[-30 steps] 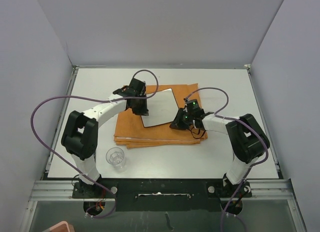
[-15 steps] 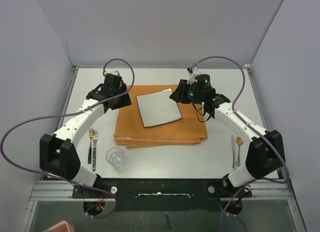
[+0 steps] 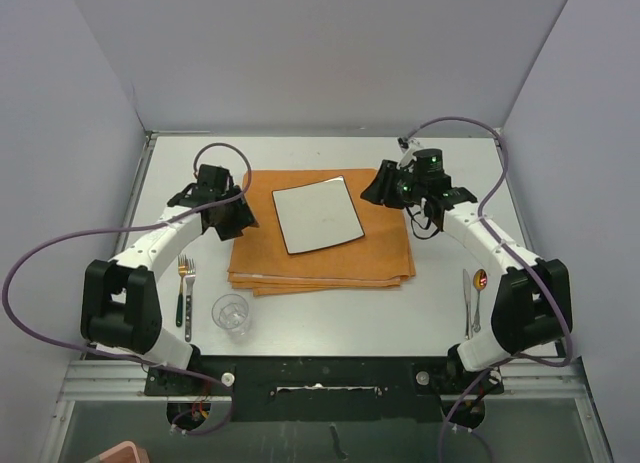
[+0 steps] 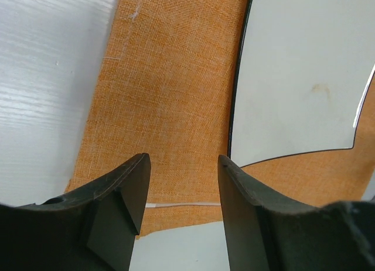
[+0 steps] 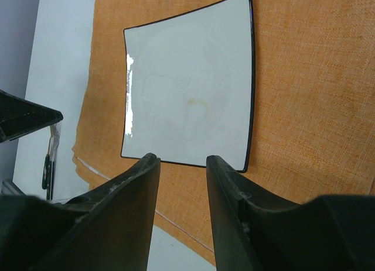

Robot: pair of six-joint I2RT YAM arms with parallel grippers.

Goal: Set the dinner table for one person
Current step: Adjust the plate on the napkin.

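Note:
The dinner table (image 3: 330, 308) carries a folded orange mat (image 3: 380, 253) with a square white plate (image 3: 318, 215) lying flat on it. My left gripper (image 3: 240, 219) hovers over the mat's left edge, open and empty; its wrist view shows the mat (image 4: 170, 95) and the plate's black-rimmed edge (image 4: 293, 78) beyond the fingertips (image 4: 137, 171). Over the mat's far right corner, my right gripper (image 3: 372, 191) is also open and empty, looking down on the whole plate (image 5: 187, 83) and mat (image 5: 310, 107).
Two forks (image 3: 185, 283) lie left of the mat, with a clear glass (image 3: 232, 313) to the right of them. A knife (image 3: 466, 301) and a spoon (image 3: 480, 283) lie to the mat's right. Grey walls enclose the table on three sides.
Both grippers were shut at the plate's edges a second ago. They have opened and drawn back from it, left one leftward, right one to the far right. The plate stays on the mat.

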